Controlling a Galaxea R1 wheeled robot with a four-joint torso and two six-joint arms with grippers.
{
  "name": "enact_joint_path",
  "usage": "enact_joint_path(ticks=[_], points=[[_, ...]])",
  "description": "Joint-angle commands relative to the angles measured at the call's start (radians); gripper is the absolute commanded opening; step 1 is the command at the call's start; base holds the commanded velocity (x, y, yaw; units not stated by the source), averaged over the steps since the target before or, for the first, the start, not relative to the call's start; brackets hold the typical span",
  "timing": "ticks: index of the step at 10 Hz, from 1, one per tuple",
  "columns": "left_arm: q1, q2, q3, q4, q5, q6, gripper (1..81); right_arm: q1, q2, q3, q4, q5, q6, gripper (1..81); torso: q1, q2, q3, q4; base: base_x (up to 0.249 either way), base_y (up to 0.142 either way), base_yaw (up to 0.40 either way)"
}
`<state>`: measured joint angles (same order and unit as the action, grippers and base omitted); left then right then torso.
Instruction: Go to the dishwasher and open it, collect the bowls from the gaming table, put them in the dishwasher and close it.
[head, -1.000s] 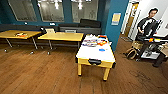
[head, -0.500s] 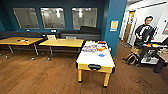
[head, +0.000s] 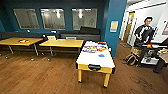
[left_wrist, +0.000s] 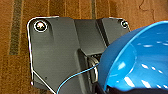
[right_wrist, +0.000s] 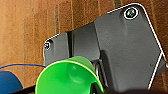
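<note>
The gaming table (head: 87, 60), with a white top, yellow sides and a black slot at its near end, stands a little ahead of me on the wooden floor. A small blue bowl (head: 101, 55) lies on its top, and colourful items (head: 92, 47) are piled at its far end. My left gripper (left_wrist: 112, 89) holds a large blue bowl (left_wrist: 140, 60) above the floor. In the right wrist view a green bowl (right_wrist: 67, 77) sits in my right gripper (right_wrist: 105, 89). The dishwasher is out of view.
Two yellow-topped tables (head: 61, 43) stand at the left along a dark bench and a blue wall with windows. A blue pillar (head: 113, 27) rises right of the gaming table. A person (head: 145, 35) with a control rig stands at the far right.
The head view has shifted slightly as I move. The gaming table sits a touch lower in it, and both bowls stay in the grippers.
</note>
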<state>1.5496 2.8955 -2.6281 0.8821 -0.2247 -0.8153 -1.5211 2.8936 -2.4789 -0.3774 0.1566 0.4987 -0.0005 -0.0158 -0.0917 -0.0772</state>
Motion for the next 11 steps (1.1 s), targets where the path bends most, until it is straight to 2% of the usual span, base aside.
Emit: enact_joint_path(ticks=[1,5,11], points=[[-0.035,-0.007,0.002,0.014,0.024,0.010,1.0,0.038,-0.003,0.006,-0.017,-0.038,0.000,1.0,0.001,0.000,0.000,0.000,0.000,0.000,0.000],[-0.035,-0.005,0.000,0.014,0.025,0.012,1.0,0.040,-0.003,0.003,-0.017,-0.038,0.000,1.0,0.001,0.000,0.000,0.000,0.000,0.000,-0.109],[-0.035,-0.001,0.002,0.014,0.025,0.018,1.0,0.037,0.000,0.002,-0.018,-0.038,-0.002,1.0,0.001,0.000,0.000,0.000,0.000,0.000,-0.262]])
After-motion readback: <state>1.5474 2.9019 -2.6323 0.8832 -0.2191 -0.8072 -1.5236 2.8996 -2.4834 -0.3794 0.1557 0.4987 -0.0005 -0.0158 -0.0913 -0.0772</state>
